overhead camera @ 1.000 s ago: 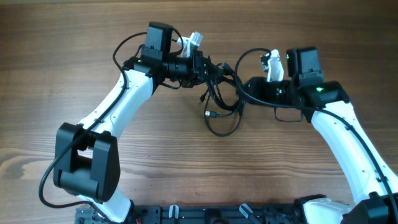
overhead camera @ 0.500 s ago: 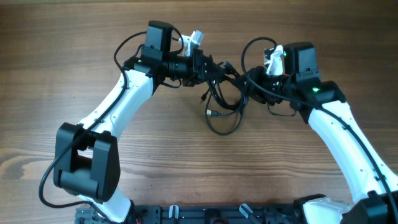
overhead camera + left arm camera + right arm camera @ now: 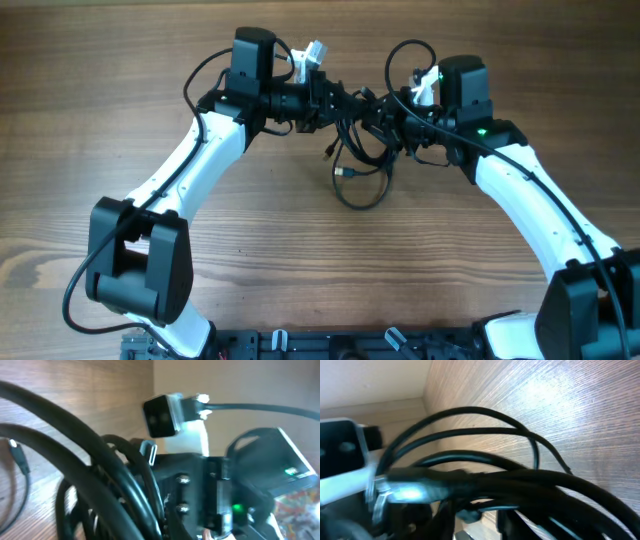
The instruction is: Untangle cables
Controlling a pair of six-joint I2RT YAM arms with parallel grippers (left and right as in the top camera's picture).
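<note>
Brown wood-grain worktop (image 3: 110, 70) fills the frame; at upper centre the cables (image 3: 352, 148) tangle between left tool (image 3: 343, 102) and right tool (image 3: 386, 120); I cannot tell whether either is clenched.

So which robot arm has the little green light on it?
The right arm, on the right of the overhead view. A green light glows near its wrist; the left arm shows none.

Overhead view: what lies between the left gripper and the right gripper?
The cables fill the gap from left gripper to right gripper, loops hanging above the table; the overhead view shows it.
</note>
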